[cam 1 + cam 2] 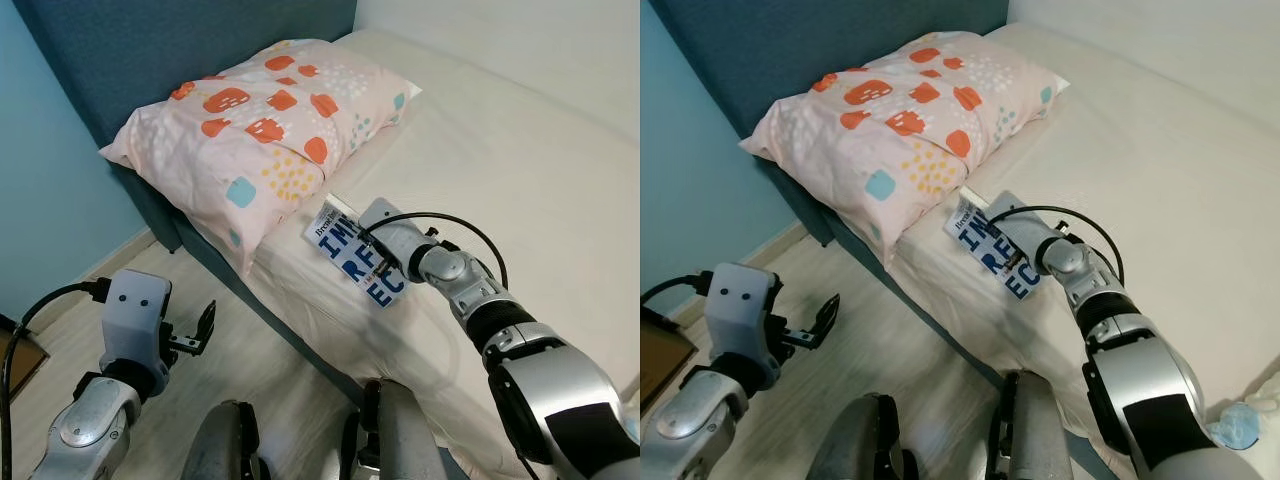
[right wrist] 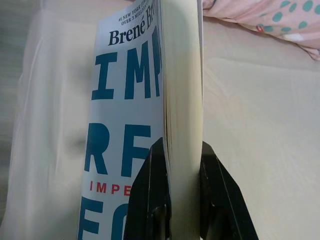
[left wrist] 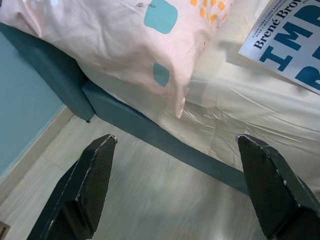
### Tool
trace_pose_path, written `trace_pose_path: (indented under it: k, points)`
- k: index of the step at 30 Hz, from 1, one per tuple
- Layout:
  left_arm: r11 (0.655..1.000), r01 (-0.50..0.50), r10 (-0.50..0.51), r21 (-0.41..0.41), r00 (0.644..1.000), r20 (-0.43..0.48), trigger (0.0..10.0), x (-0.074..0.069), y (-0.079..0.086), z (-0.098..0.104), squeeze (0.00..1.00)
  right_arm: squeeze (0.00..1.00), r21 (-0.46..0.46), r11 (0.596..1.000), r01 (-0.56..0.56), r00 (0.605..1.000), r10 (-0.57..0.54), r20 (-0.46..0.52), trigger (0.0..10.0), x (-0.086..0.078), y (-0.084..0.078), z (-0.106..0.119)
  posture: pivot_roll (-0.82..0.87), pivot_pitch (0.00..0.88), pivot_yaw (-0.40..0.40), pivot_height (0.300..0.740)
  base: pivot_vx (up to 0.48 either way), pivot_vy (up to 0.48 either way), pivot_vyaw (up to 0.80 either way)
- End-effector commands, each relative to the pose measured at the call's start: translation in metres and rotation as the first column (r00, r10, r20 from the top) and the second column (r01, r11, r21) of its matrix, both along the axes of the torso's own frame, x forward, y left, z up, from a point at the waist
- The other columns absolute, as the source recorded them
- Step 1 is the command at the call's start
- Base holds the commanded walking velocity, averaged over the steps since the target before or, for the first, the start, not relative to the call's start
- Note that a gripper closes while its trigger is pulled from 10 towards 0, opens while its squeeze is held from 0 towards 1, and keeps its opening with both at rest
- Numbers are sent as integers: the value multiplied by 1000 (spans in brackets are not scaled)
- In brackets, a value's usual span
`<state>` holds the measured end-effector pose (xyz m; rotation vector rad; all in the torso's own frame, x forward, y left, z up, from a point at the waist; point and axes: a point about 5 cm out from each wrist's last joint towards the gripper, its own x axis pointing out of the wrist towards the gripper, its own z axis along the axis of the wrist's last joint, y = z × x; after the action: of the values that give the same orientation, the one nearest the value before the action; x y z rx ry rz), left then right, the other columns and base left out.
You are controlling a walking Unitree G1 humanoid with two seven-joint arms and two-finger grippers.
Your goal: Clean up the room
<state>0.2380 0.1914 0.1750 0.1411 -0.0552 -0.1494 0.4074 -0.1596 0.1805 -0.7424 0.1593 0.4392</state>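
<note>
A white paperback book [image 1: 352, 257] with big blue letters hangs just above the cream bed sheet, close to the corner of the patterned pillow [image 1: 262, 120]. My right gripper [image 2: 181, 165] is shut on the book [image 2: 145, 100], one black finger on each cover, pages edge-on in the right wrist view. The right arm reaches over the bed's near side. My left gripper [image 3: 185, 165] is open with nothing between its fingers [image 3: 92, 185], high over the wooden floor beside the bed; it shows at the lower left in the left eye view [image 1: 200, 330].
The bed [image 1: 520, 150] has a teal frame and headboard [image 1: 150, 40] against a light blue wall. A pale wooden floor [image 1: 240, 350] runs along the bed's side. A brown box [image 1: 660, 360] sits at the far left. A light blue cloth [image 1: 1238, 425] lies at the lower right.
</note>
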Motion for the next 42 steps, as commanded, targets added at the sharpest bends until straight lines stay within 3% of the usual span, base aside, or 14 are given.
trace_pose_path:
  k: [1, 4, 8, 15, 20, 24, 28, 31, 42]
  points:
    - [1000, 1, -1, -16, 1000, -29, 10000, -2, -1, -6, 0, 0, 27, 997, 67, 986, -62, -155, 10000, -13, -9, -40, 145, 418, -61, 603, 0, 0, 0]
    - [1000, 1, -1, -20, 1000, -27, 10000, -2, -2, -5, 0, 0, 43, 994, 101, 981, -92, -169, 10000, -14, -11, -43, 145, 418, -61, 603, 0, 0, 0]
    - [1000, 9, -10, -23, 1000, -23, 10000, -2, -3, -4, 0, 0, 126, 959, 255, 946, -221, -235, 10000, -20, -28, -57, 149, 417, -63, 603, 0, 0, 0]
    - [1000, 1, -2, -22, 1000, -18, 10000, -3, -1, -3, 0, 0, 196, 938, 284, 929, -220, -297, 10000, -24, -31, -65, 151, 408, -67, 603, 0, 0, 0]
    - [1000, -5, 5, -24, 1000, -13, 10000, -2, -1, -2, 0, 0, 143, 969, 203, 942, -153, -300, 10000, -26, -24, -69, 151, 407, -65, 603, 0, 0, 0]
    - [1000, -1, 1, -19, 1000, -6, 10000, -1, -2, -1, 0, 0, 83, 996, 35, 975, -16, -221, 10000, -22, -3, -58, 152, 404, -62, 603, 0, 0, 0]
    - [1000, 0, 0, -18, 1000, -5, 10000, -1, -2, -1, 0, 0, 42, 999, -12, 979, 21, -204, 10000, -21, 4, -56, 155, 404, -65, 603, 0, 0, 0]
    - [1000, -2, 2, -15, 1000, -4, 10000, -1, -2, -1, 0, 0, -72, 996, -60, 988, 48, -149, 10000, -18, 9, -51, 156, 406, -67, 603, 0, 0, 0]
    - [1000, -10, 10, -9, 1000, -5, 10000, -3, 0, -1, 0, 0, -69, 991, -118, 987, 109, -118, 10000, -15, 23, -42, 161, 410, -70, 603, 0, 0, 0]
